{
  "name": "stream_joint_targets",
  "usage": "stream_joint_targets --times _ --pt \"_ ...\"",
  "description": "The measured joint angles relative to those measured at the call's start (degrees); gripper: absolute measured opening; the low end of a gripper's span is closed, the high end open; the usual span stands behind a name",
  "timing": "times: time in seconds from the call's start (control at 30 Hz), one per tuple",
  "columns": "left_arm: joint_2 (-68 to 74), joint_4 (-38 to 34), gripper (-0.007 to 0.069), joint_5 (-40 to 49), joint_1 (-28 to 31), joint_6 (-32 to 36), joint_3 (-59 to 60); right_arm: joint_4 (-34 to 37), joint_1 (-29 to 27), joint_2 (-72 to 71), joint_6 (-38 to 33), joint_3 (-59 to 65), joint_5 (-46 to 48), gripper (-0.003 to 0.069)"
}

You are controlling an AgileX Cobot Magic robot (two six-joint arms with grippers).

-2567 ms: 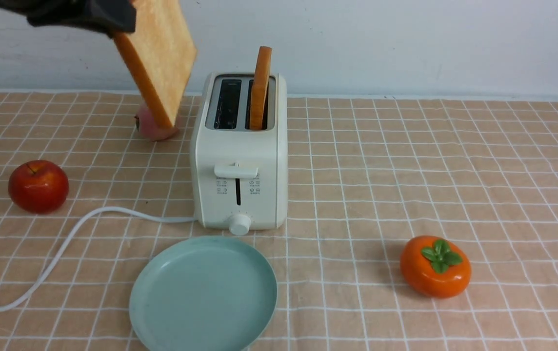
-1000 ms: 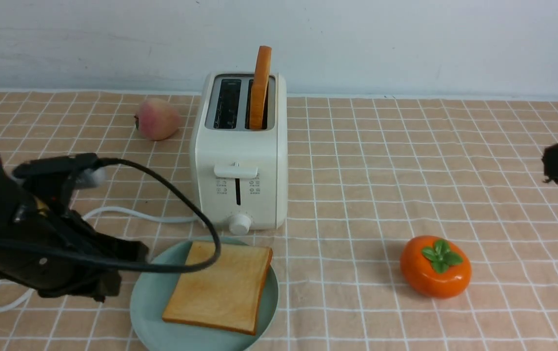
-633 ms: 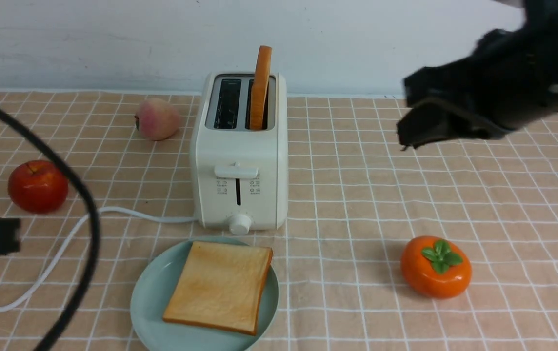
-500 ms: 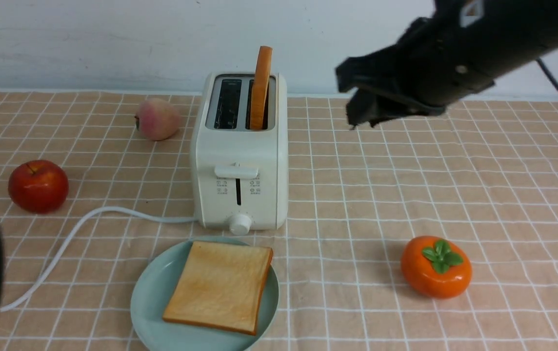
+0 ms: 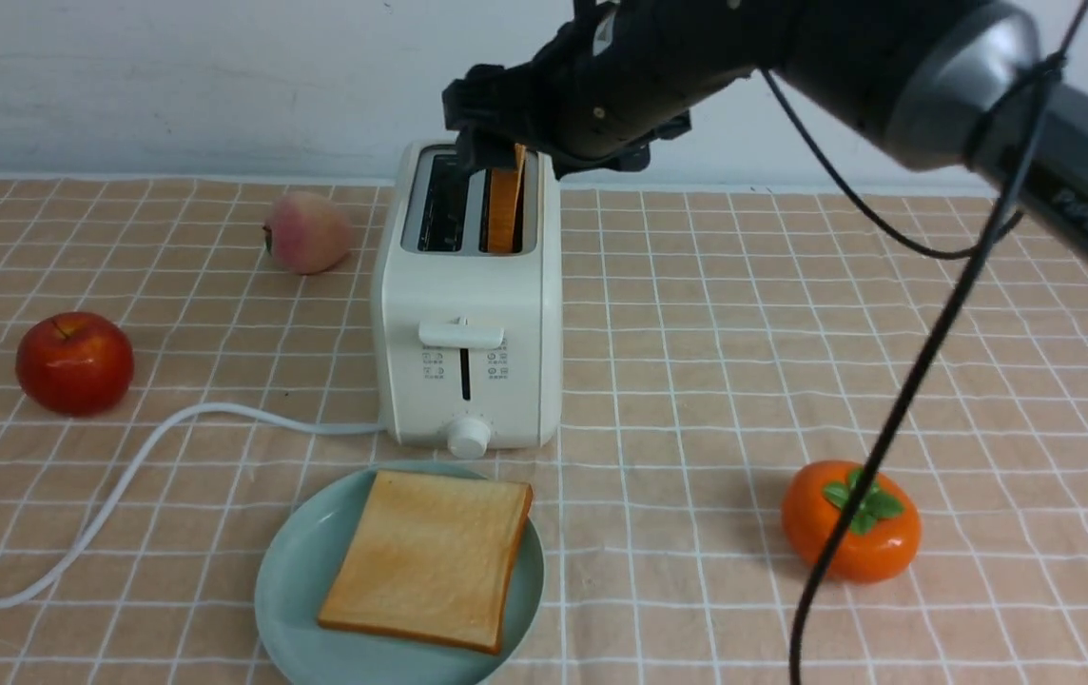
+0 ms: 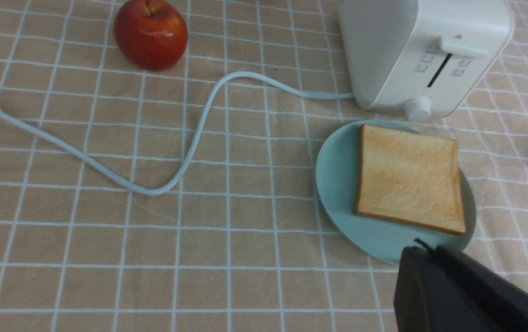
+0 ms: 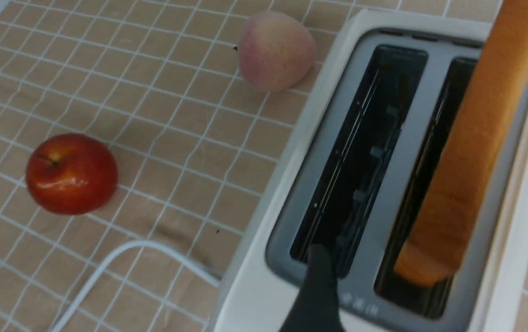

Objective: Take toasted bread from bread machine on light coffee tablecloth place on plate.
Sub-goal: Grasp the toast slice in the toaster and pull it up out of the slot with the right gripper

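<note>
Right tool (image 7: 434, 258) straddles toast (image 7: 471, 152) — wrist shows gaps.

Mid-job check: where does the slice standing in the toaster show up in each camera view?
Front: the slice stands in the bread machine's right slot, under the right claw.
Left wrist: not in it; the slots are cropped off.
Right wrist: upright in the slot farther from the peach.
Shared landmark: the red apple.
</note>
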Motion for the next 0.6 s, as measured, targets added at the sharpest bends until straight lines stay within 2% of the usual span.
stream_joint_targets --times 0.1,0.17,0.2,0.23,0.27,0.33,0.47,0.6 --pt "0.0 1.0 -0.0014 0.8 0.0 0.0 0.0 -3.8 0.0 2.5 1.0 -0.5 -2.1 0.0495" --pt "0.0 2.0 -0.0014 1.1 0.0 0.0 0.0 -6.2 0.0 3.5 2.8 -0.5 -3.1 0.0399" --pt "0.0 2.2 -0.0014 1.1 0.0 0.0 0.0 -6.6 0.0 3.6 3.0 -0.5 -3.2 0.0376" --pt "0.0 2.5 -0.0014 1.1 0.0 0.0 0.0 -7.6 0.0 3.6 3.4 -0.5 -3.3 0.0325" --pt "0.0 2.9 -0.0014 1.1 0.0 0.0 0.0 -8.0 0.0 3.5 3.9 -0.7 -3.5 0.0208" --pt "0.0 3.0 -0.0014 1.1 0.0 0.0 0.0 -8.0 0.0 3.0 4.0 -0.9 -3.5 0.0097" --pt "0.0 3.1 -0.0014 1.1 0.0 0.0 0.0 -8.4 0.0 -0.1 4.0 -1.2 -3.1 0.0106" --pt "0.0 3.1 -0.0014 1.1 0.0 0.0 0.0 -7.7 0.0 -8.5 3.5 -2.8 2.3 0.0106"
